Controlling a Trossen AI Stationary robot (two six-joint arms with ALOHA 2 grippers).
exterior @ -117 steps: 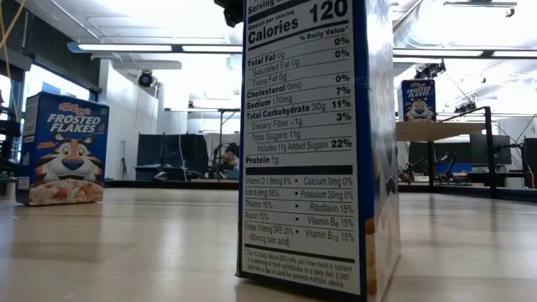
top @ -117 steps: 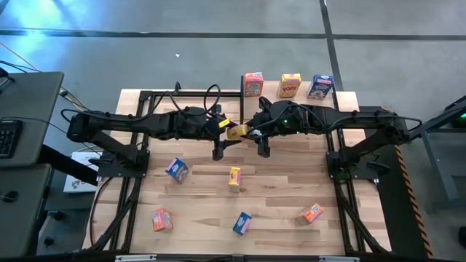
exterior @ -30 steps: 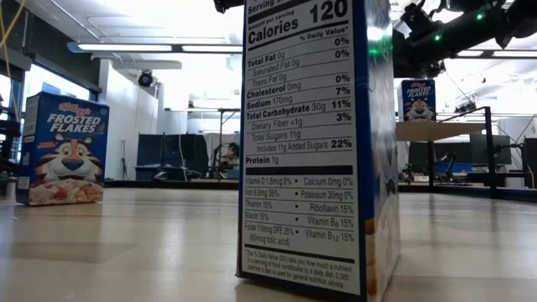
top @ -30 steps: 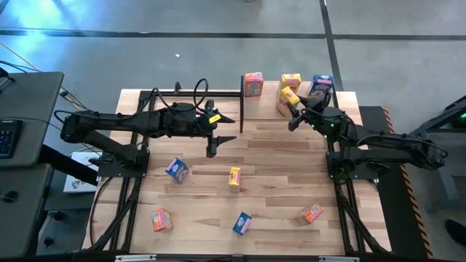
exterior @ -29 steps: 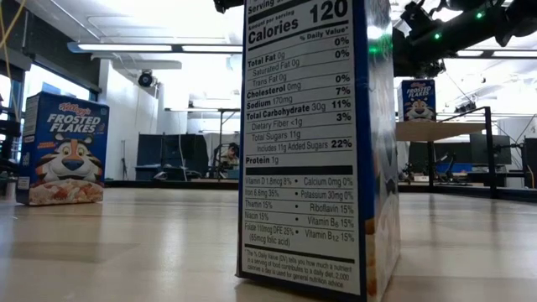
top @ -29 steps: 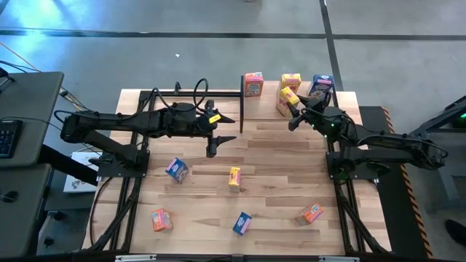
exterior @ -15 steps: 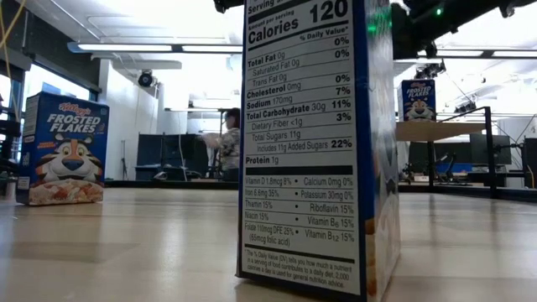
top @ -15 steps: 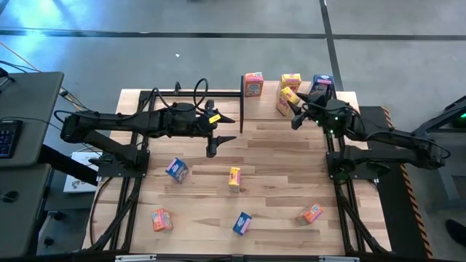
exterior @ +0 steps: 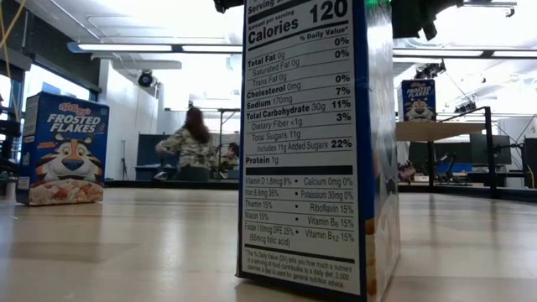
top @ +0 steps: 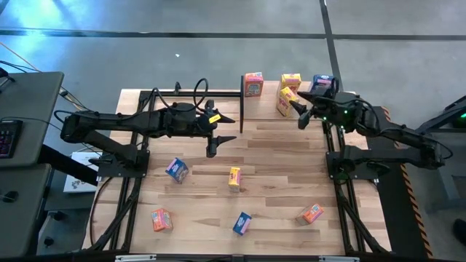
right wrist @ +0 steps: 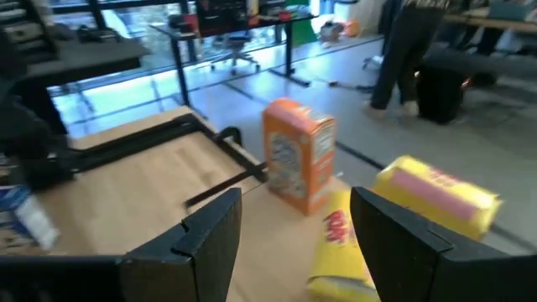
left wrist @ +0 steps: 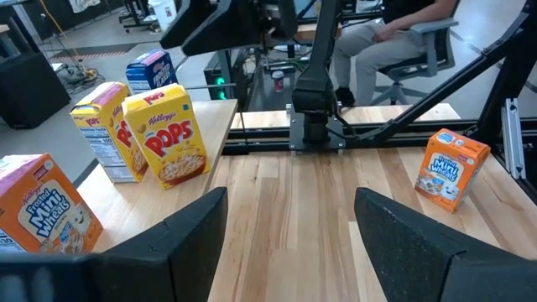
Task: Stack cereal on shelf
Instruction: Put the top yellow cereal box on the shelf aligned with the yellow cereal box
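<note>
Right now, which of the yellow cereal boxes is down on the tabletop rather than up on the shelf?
The yellow box alone near the tabletop's middle, between the two arms. The other two yellow boxes sit on the shelf, among the orange and blue boxes there.

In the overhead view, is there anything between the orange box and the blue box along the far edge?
Yes. In the high view two yellow boxes sit between the orange box and the blue box: one upright, one tilted just ahead of the right gripper.

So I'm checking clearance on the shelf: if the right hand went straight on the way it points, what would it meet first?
Probably the yellow box just beyond the open right hand; the orange box stands farther on. Depth is unclear.
</note>
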